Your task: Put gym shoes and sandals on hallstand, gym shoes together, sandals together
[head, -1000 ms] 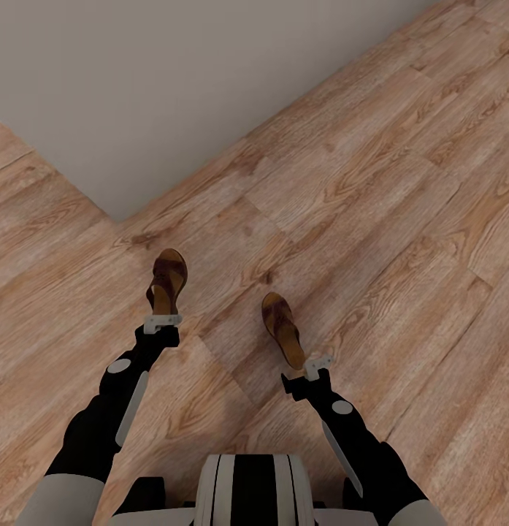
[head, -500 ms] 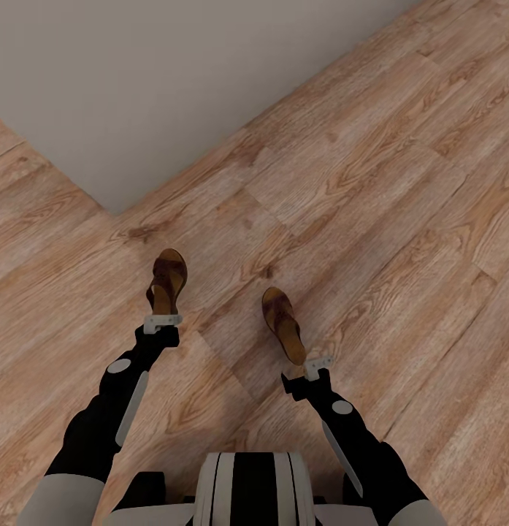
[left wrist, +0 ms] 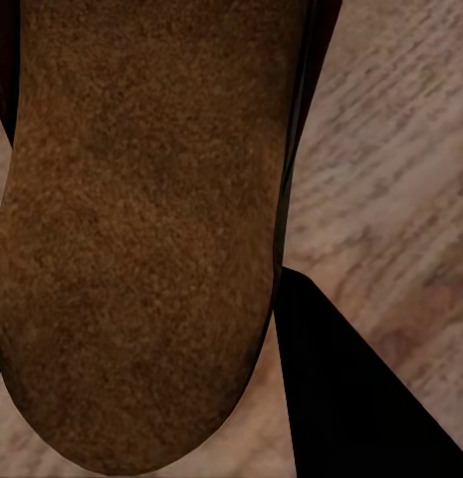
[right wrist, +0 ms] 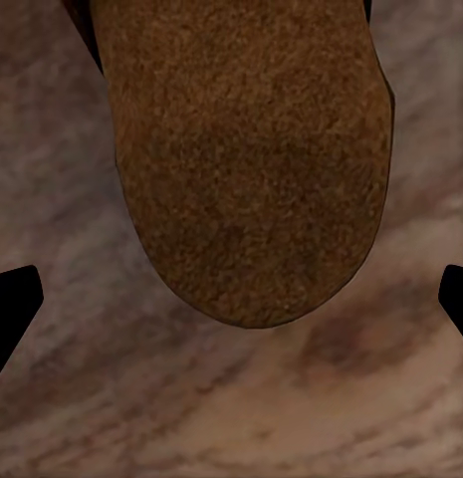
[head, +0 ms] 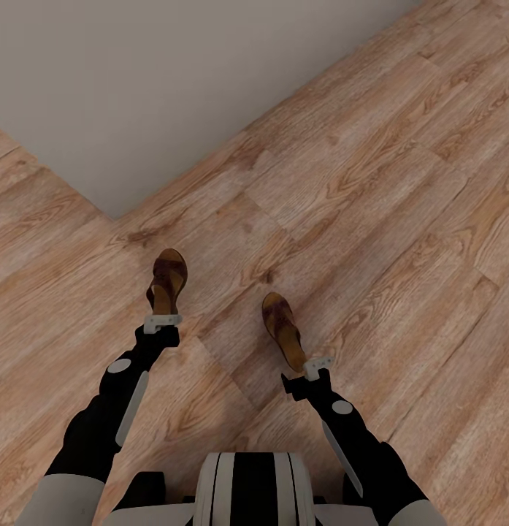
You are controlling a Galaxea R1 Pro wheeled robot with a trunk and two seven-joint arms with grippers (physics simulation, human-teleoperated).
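the left gripper (head: 162, 321) sat right at the heel of the left sandal (head: 168, 281), which pointed away from the robot toward the grey wall (head: 137, 88). in the left wrist view the tan insole (left wrist: 141, 229) loomed very close with one dark finger (left wrist: 341, 398) beside it; whether the jaws were clamped on the heel or merely around it could not be told. to the right, well apart from the first, the right sandal (head: 282, 329) lay angled on the corridor floor (head: 400, 219), and the right gripper (head: 317, 363) was just at its heel. the right wrist view showed that heel (right wrist: 241, 169) between two dark fingertips (right wrist: 12, 299) standing wide apart, so that hand was spread and gripping nothing. the hallstand and gym shoes were not to be seen here. the risk, as i judged it, was a shallow bite on a rounded heel edge: closing there might squeeze the sandal forward out of the jaws, or let it droop and slip once lifted.
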